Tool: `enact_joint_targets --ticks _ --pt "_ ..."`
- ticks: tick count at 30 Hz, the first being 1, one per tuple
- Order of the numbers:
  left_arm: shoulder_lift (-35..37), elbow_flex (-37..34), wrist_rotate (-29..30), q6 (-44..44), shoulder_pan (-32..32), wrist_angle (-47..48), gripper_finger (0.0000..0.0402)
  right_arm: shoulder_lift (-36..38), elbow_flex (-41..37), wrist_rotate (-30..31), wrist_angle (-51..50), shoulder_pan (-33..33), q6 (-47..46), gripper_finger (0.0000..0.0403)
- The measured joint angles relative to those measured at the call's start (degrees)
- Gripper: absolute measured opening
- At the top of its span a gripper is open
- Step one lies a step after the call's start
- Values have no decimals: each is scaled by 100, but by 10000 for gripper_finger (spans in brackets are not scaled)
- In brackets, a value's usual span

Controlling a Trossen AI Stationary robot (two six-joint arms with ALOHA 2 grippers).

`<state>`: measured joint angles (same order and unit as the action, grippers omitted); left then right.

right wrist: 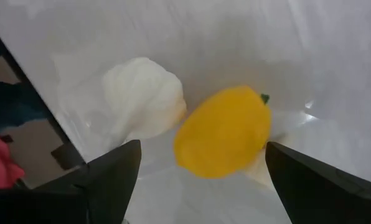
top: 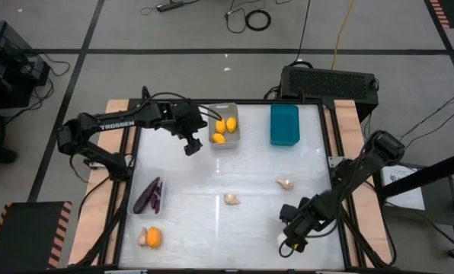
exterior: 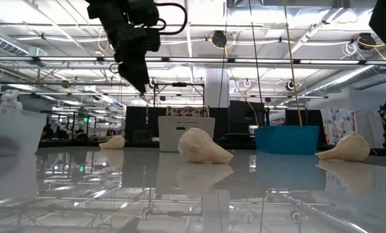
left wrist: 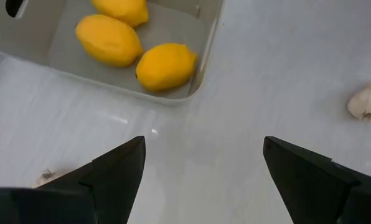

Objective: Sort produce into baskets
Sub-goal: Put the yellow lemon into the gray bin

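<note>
My left gripper (top: 190, 144) (left wrist: 204, 146) hangs open above the table, just left of the light grey basket (top: 225, 125), which holds three yellow fruits (left wrist: 165, 65). My right gripper (top: 292, 238) (right wrist: 201, 152) is open near the table's front right corner. It points down over a yellow fruit (right wrist: 223, 132) and a whitish garlic bulb (right wrist: 142, 99) that lie side by side on the table. Its fingers stand on either side of the fruit, above it. Two purple eggplants (top: 149, 195) lie in the clear basket (top: 135, 199) at the left. The teal basket (top: 284, 124) stands at the back.
Loose garlic bulbs lie mid-table (top: 231, 199) and to the right (top: 285, 183). An orange fruit (top: 153, 237) and a garlic bulb (top: 142, 239) sit near the front left corner. A black vented box (top: 327, 80) stands behind the table's far right edge.
</note>
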<state>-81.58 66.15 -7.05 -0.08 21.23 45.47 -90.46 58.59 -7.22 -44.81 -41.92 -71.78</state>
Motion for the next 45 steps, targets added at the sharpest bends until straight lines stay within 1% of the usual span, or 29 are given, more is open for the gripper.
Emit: enact_joint_targets --ticks 12,16,22,26,31,35,39,41,45 --pt "0 0 0 -8 0 0 331 -849 0 -9 191 -56 -37 336" --pt "0 0 0 -67 0 2 331 -1009 4 -70 196 -58 -57 335" --pt "0 2 0 -70 0 2 331 -1008 4 -74 174 -1 28 310" --pt "0 2 0 -70 0 0 331 -907 1 -61 170 100 97 279" --pt "0 2 0 -74 0 2 331 -518 0 -46 142 260 208 240" --pt "0 2 0 -107 0 2 331 -121 0 -34 -93 448 584 212" --pt "0 4 -42 -188 0 208 331 251 0 3 -453 796 1024 200" --pt "0 4 -261 -291 0 410 331 418 0 175 -478 1025 1318 200" --pt "59 4 -933 -482 -114 800 331 654 0 681 -191 1613 1997 206"
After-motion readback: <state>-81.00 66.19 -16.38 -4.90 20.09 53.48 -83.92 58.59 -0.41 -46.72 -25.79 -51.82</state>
